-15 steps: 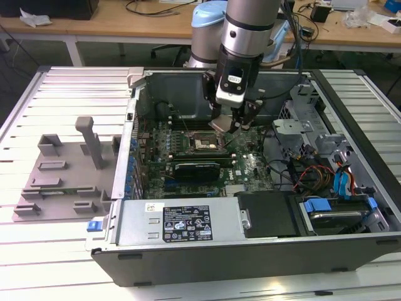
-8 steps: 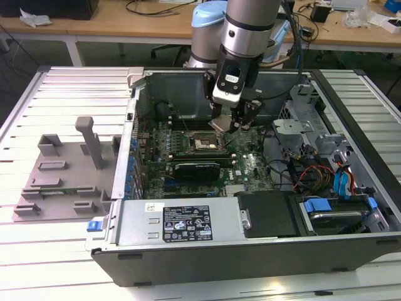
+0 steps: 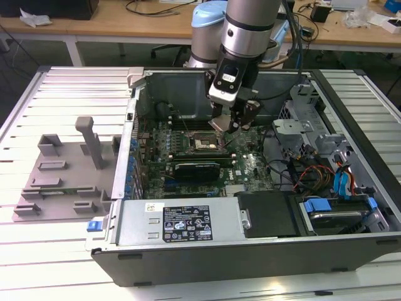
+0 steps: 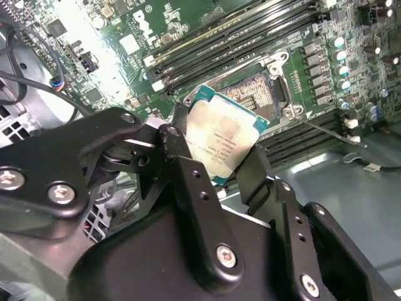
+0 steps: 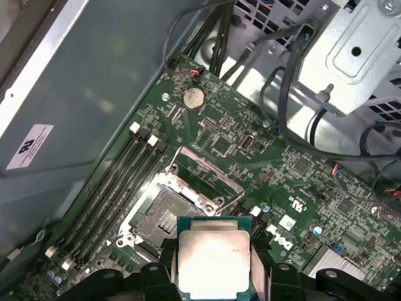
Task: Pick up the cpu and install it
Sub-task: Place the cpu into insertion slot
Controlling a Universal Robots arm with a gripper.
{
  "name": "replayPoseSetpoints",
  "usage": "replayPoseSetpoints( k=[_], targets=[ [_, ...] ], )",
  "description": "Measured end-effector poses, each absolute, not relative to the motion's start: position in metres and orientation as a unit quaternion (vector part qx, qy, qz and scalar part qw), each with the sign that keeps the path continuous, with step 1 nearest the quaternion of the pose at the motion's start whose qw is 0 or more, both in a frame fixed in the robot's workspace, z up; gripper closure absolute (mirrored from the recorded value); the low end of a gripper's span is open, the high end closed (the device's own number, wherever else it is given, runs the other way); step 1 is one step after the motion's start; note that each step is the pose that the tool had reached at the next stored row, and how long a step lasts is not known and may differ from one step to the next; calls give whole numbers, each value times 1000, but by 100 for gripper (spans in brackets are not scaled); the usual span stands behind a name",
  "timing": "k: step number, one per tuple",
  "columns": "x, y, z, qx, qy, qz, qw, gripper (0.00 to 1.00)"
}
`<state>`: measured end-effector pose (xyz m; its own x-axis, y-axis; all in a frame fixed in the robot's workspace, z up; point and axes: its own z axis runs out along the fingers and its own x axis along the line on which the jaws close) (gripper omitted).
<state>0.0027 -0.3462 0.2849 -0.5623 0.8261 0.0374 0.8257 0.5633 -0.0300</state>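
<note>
The tool (image 4: 217,162) is seen closed on the cpu (image 4: 223,133), with one black finger (image 4: 177,145) pressed to each of two opposite edges and the pale silver top left bare between them. In the first wrist view the same grip is shown: the cpu (image 5: 213,258) is clamped at the tip of the tool (image 5: 213,271), its green border visible around the metal lid. The chip is carried in the air, clear of the board, and nothing is touched by it except the fingers. Just beyond it the open socket (image 5: 163,219) is found, its contact field exposed and its metal load plate (image 5: 207,180) swung up and out of the way. The chip is not yet over that opening, and a gap can be made out between its near edge and the socket frame. From the exterior view, the tool (image 3: 233,124) is placed low inside the computer case (image 3: 188,227), and the socket (image 3: 202,143) lies near it, toward the exterior view's left. The chip is square, so no long axis is offered. Its edges are judged to sit turned against the edges of the socket (image 4: 258,94), and a tilt is suspected in the second wrist view. Memory slots (image 5: 119,182) run alongside the socket on the green motherboard (image 3: 247,168). Well apart, outside the case on the slatted tabletop (image 3: 62,257), the grey fixture tray (image 3: 56,179) is seen.
</note>
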Motion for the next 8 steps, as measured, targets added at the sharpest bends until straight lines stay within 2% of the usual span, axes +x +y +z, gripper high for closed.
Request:
replayPoseSetpoints(
  k=[8],
  targets=[
    [3, -346, 285, -502, -864, 4, 24, 45]
  ],
)
